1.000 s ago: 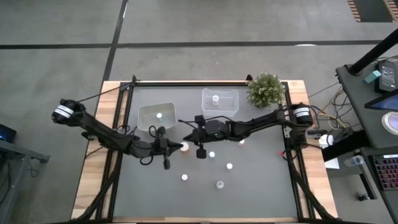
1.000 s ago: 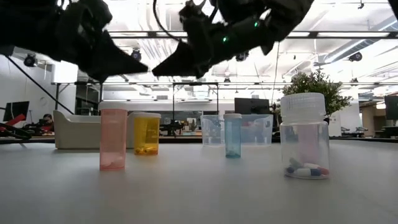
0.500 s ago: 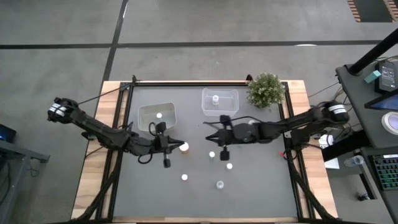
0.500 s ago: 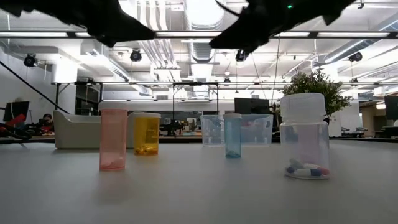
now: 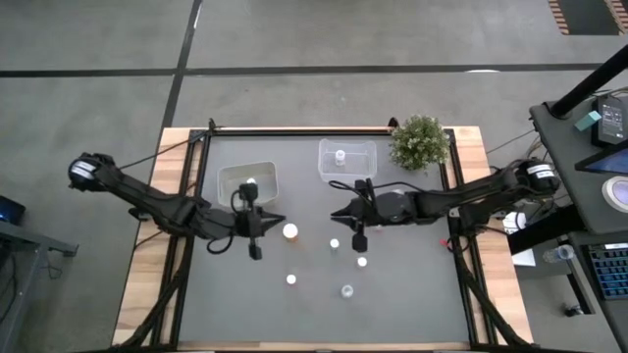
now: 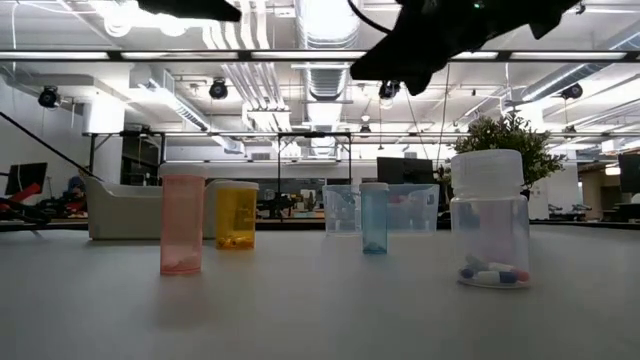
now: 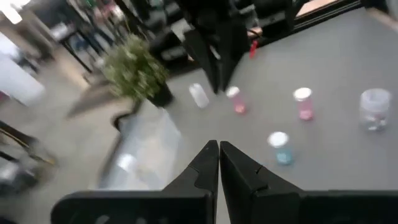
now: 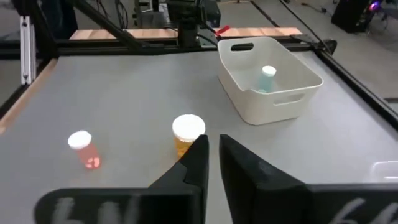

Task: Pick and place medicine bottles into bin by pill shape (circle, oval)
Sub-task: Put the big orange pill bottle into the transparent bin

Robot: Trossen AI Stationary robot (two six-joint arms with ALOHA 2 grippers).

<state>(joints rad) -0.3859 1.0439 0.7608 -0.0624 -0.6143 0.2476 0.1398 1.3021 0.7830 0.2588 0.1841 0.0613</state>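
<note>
Both arms held above the table (image 5: 412, 294), neither carrying anything. Left hand (image 5: 256, 251): fingers pressed together, empty, just beside the white bin (image 5: 245, 186), which already holds one bottle. Right hand (image 5: 358, 243): fingers parted by a narrow slit, empty, poised at mid-table. Seven bottles (image 5: 334, 244) stand upright and loose on the table; one more sits in the clear bin (image 5: 345, 159). The orange bottle (image 8: 188, 134) stands directly ahead of the right hand's fingertips in the right wrist view, its long axis vertical. From overhead it lies between the two hands, somewhat nearer the left; a pink-bodied bottle (image 8: 81, 148) stands off to one side.
</note>
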